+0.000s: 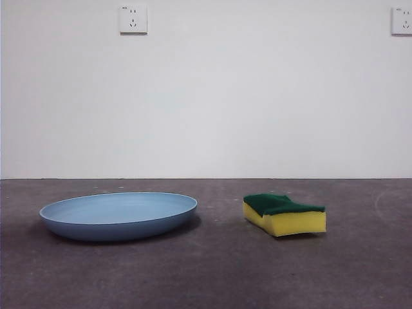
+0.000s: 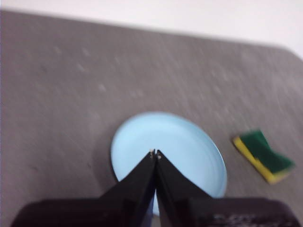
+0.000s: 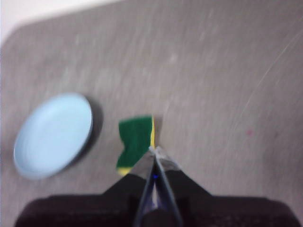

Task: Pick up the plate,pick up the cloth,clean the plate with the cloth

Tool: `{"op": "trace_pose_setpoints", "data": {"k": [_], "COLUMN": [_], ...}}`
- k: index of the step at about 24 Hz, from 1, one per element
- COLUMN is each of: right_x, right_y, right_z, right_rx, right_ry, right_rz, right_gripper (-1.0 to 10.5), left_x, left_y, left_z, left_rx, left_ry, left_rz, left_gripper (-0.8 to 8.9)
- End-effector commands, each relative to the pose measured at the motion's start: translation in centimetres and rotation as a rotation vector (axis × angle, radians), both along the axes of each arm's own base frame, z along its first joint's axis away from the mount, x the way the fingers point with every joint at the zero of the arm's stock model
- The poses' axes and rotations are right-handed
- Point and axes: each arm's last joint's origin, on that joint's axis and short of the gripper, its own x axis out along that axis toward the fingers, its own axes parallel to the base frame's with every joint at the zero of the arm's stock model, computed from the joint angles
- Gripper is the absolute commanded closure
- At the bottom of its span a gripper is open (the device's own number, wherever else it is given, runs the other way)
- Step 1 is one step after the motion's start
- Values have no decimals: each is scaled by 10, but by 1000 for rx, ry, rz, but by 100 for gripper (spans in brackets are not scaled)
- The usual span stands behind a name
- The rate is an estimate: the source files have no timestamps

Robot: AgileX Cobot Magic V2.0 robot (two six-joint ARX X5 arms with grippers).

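- The plate (image 1: 118, 215) lies flat on the grey table (image 1: 212, 270), light blue and shallow, its upturned rim all round and nothing in it.
- The cloth (image 1: 284, 214) — really a yellow sponge block with a dark green scouring layer on top — sits on the table beside the plate, apart from it, with a clear strip of tabletop between the two.
- My left gripper (image 2: 155, 153) is held up short of the plate, pointing towards it, jaws pressed together to a point with no gap between them, holding nothing; in my left wrist view the tip lines up over the plate's (image 2: 168, 156) inner surface, with the sponge (image 2: 263, 156) off to one side.
- My right gripper (image 3: 155, 150) is held up short of the sponge (image 3: 136, 142), pointing towards it, jaws likewise closed on nothing — the tip shows at the sponge's yellow edge, the plate (image 3: 53, 135) further off.
- Both wrist views are blurred.
- From the front neither of my arms shows; only the plate, the sponge and two wall sockets (image 1: 132, 19) on the white wall.
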Motion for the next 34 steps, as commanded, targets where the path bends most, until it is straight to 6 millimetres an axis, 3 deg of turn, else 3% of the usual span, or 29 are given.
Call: {"op": "trace_pose_setpoints", "data": {"k": [1,4,6,7,9,10,13,16,22,26,34], "right_x": [13,25,30,32,35,35,36,36,36,36,36], "right_y": [2,2,3,3,3,3,3,3,4,4,4], "right_z": [-4,-11,-15,-17,-19,-19,-19,-19,-19,-19,-19], "right_rx": [-58,-53,-46,-47,-48,-48,-44,-40,-28,-28,-29], "right_ry": [90,184,214,224,239,239,237,239,246,246,245], "right_rz": [77,90,98,97,96,96,93,91,84,84,84], "right_gripper": [946,934,844,765,554,512,501,503,505,505,505], "left_x": [10,19,24,26,29,30,36,55,123,163,188], "left_y": [-3,-5,-6,-7,-7,-7,-7,-9,-10,-12,-27], "left_z": [2,2,0,-2,-5,-6,-9,-15,-30,-55,-106], "left_rx": [13,-14,-29,-36,-46,-50,-82,-82,29,83,136], "left_ry": [84,161,182,195,219,227,261,308,458,558,651], "left_rz": [-83,-133,-160,-168,-172,-169,-146,-136,-68,-24,-31], "left_gripper": [818,816,802,746,447,403,409,410,410,410,410]}}
